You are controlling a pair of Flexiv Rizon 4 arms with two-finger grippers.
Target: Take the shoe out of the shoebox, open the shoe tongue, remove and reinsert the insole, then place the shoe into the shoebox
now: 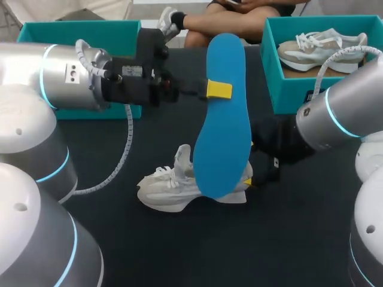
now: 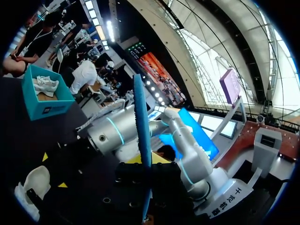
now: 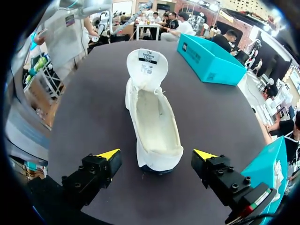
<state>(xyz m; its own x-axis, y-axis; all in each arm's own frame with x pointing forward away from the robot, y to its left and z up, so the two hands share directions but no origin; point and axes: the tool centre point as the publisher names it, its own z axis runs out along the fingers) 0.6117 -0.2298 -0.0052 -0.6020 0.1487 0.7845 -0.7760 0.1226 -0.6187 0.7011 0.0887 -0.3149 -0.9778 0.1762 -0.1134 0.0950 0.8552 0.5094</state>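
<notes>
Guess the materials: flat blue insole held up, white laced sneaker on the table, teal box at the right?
Flat blue insole: probably foam, matte. It stays flat while held up and looks thin edge-on.
White laced sneaker: looks like woven or mesh textile with a matte lining. The sole may be foam or rubber, but I can't tell which.
Teal rectangular shoebox: apparently cardboard, matte, with thin straight walls and a brown floor inside.

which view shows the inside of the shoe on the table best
The right wrist view: it looks straight into the shoe, tongue pulled back and inside bare, heel within the open right gripper. The head view shows only its side, partly behind the blue insole. The left wrist view catches just one end of it.
</notes>
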